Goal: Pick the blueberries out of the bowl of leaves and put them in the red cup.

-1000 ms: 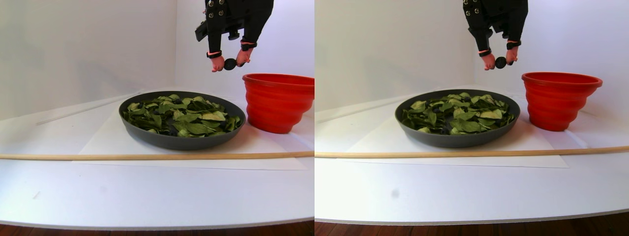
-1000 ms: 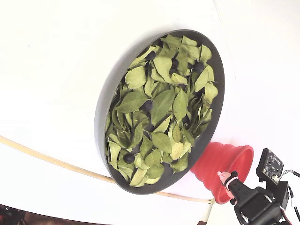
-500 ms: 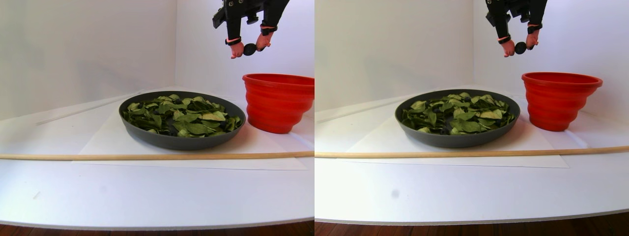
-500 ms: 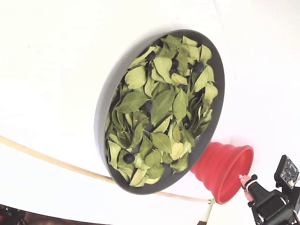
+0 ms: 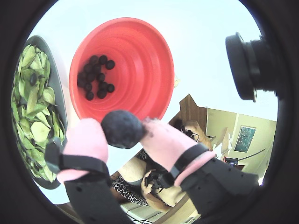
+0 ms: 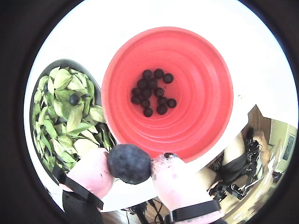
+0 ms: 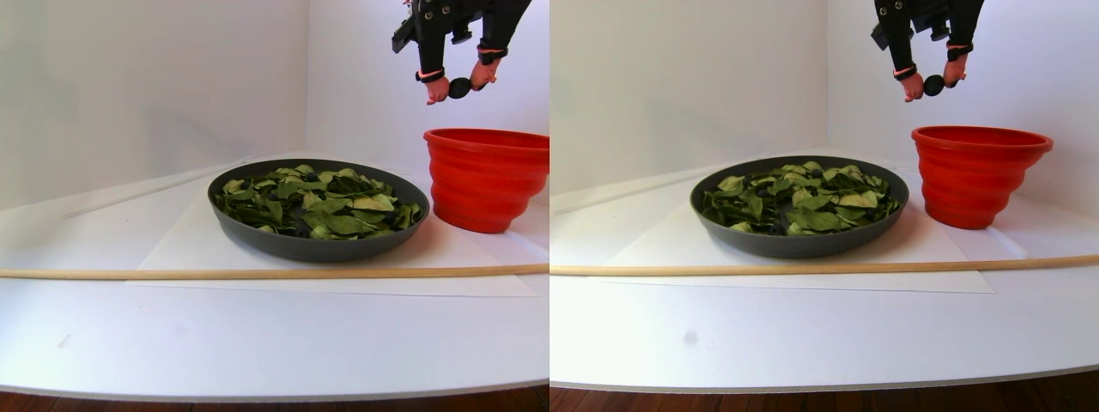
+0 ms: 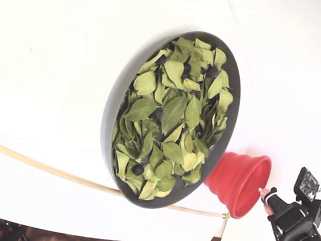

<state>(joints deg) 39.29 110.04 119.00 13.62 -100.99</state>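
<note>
Claw (image 6: 130,164) is clamped on a single blueberry (image 6: 129,163), pinched right across its middle between the two pink pads (image 6: 174,182), and hanging high in the air. In the stereo pair view it sits up around the near rim of the red cup (image 7: 487,176), not clearly over the centre, and in both wrist views the berry lines up with the cup's edge too. My guess is a berry like this is light, soft and easy to squash, also round enough to squirt out sideways, so a gentle squeeze through the widest part looks like the right hold. Inside the cup there's already a little pile of berries (image 6: 153,92) at the bottom. Beside the cup, close but not touching as far as I can tell, is the grey bowl (image 8: 111,123) full of leaves (image 8: 173,113), with a few dark berries (image 8: 138,169) poking through the green.
</note>
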